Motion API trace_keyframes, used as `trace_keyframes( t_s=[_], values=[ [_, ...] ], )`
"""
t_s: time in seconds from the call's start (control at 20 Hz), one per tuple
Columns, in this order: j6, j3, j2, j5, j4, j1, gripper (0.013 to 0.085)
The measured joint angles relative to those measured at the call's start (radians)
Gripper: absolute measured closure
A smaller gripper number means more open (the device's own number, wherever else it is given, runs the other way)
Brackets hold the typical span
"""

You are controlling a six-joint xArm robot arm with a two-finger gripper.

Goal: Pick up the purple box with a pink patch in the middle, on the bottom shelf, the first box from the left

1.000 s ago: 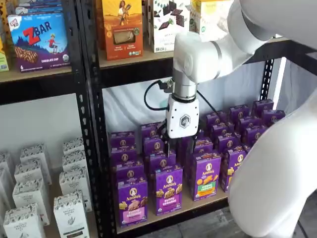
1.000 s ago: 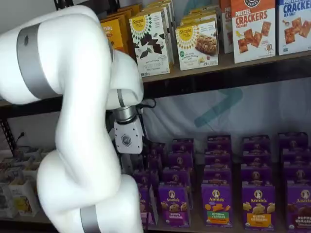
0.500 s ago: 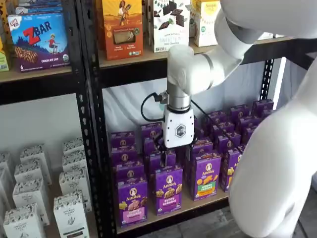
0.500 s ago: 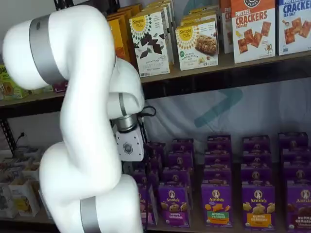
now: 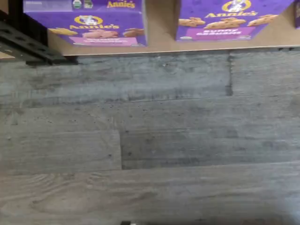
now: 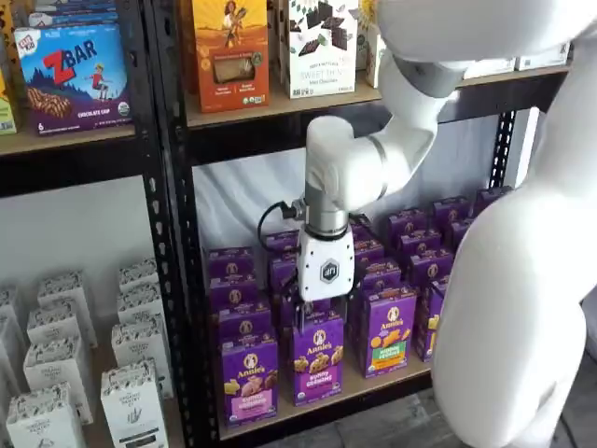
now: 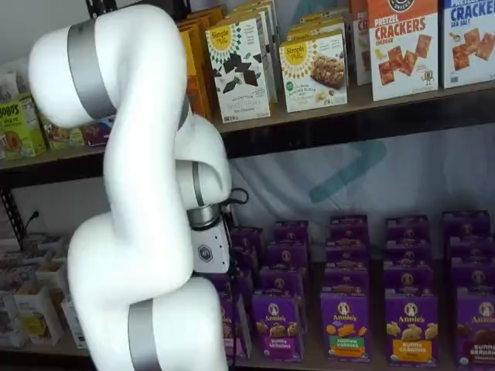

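Floorboards [image 5: 150,140] of grey weathered wood lie nearest, filling most of the wrist view. Beyond them runs the light tan wooden bottom shelf [image 6: 373,385], framed in black metal. At its front edge, lower centre-left in a shelf view, stands the upright purple box with a pink patch [image 6: 250,380], first in its row. Just beside it stands a purple carton with tan crackers [image 6: 318,358]. Above that carton hangs the white-bodied gripper [image 6: 322,313], clear of the pink-patched box; its black fingers are mostly hidden, so the pictures alone leave the gap unclear, though the jaws stand spread wide and empty. Farther back, more purple cartons [image 6: 420,252] recede in rows.
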Motion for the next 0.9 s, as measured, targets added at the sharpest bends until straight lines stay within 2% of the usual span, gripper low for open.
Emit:
trace_keyframes(
  t_s=[0.25,0.5,0.9],
  values=[
    [0.017,-0.038,0.106,-0.06,-0.009,0.012,0.013],
    [-0.03,-0.09,0.211,-0.133,0.053,0.022,0.013],
    [0.002,-0.232,0.368,-0.149,0.021,0.027,0.013]
  ],
)
